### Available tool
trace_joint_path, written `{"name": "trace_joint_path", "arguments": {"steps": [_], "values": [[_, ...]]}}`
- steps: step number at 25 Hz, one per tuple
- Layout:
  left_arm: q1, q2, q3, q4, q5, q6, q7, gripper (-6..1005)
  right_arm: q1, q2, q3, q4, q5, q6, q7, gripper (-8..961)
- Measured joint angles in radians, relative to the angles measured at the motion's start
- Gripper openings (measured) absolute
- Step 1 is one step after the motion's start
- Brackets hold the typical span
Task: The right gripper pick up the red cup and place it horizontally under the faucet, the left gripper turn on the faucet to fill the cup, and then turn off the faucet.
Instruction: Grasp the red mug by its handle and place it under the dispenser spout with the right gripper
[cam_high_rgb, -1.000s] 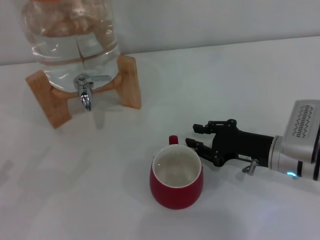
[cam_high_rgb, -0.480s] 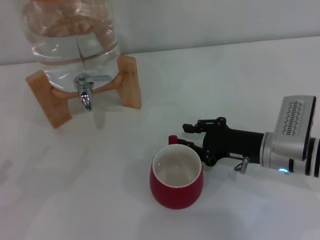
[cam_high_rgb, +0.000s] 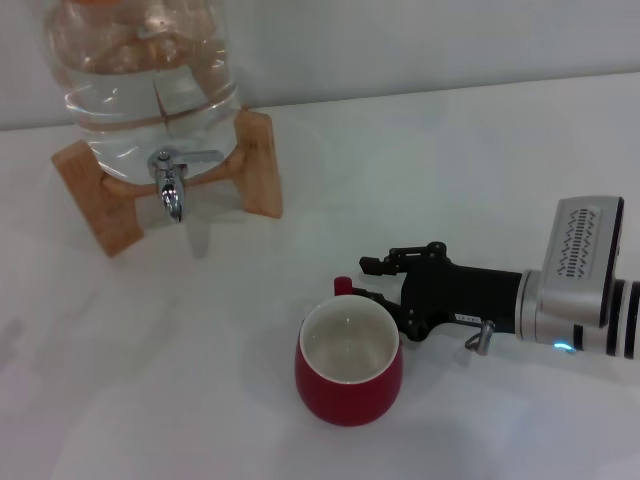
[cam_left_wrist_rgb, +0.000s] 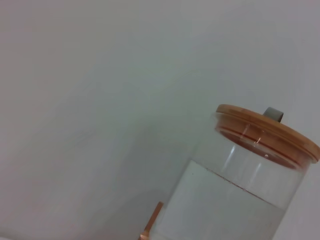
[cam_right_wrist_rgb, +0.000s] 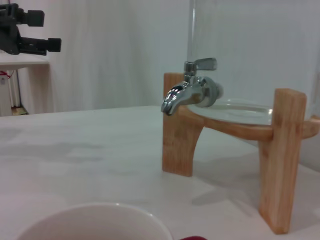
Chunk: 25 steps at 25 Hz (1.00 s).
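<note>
The red cup (cam_high_rgb: 349, 368) stands upright on the white table, its cream inside up and its handle (cam_high_rgb: 343, 287) pointing away from me. Its rim fills the near edge of the right wrist view (cam_right_wrist_rgb: 95, 220). My right gripper (cam_high_rgb: 374, 283) is open, low over the table, with its fingertips right beside the handle and the far rim. The chrome faucet (cam_high_rgb: 171, 186) sticks out of the clear water jar (cam_high_rgb: 150, 70) at the back left, lever level; it also shows in the right wrist view (cam_right_wrist_rgb: 191, 91). My left gripper (cam_right_wrist_rgb: 31, 31) shows only far off in the right wrist view, raised and open.
The jar rests on a wooden stand (cam_high_rgb: 259, 165) whose legs flank the faucet. The left wrist view shows the jar's wooden lid (cam_left_wrist_rgb: 267, 132) against a plain wall. White table (cam_high_rgb: 470, 170) lies between the cup and the stand.
My right gripper has moved left to the cup's handle. The cup has shifted slightly left and toward me.
</note>
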<state>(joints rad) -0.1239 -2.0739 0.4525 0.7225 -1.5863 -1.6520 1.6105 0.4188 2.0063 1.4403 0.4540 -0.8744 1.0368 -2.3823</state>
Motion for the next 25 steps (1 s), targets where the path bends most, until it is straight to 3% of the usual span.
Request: {"name": "trace_joint_path", "arguments": {"steps": [25], "values": [[0.004, -0.002, 0.0, -0.002, 0.0, -0.001, 0.0, 876, -0.006, 0.004, -0.005, 0.0, 0.0, 0.046, -0.024, 363]]}}
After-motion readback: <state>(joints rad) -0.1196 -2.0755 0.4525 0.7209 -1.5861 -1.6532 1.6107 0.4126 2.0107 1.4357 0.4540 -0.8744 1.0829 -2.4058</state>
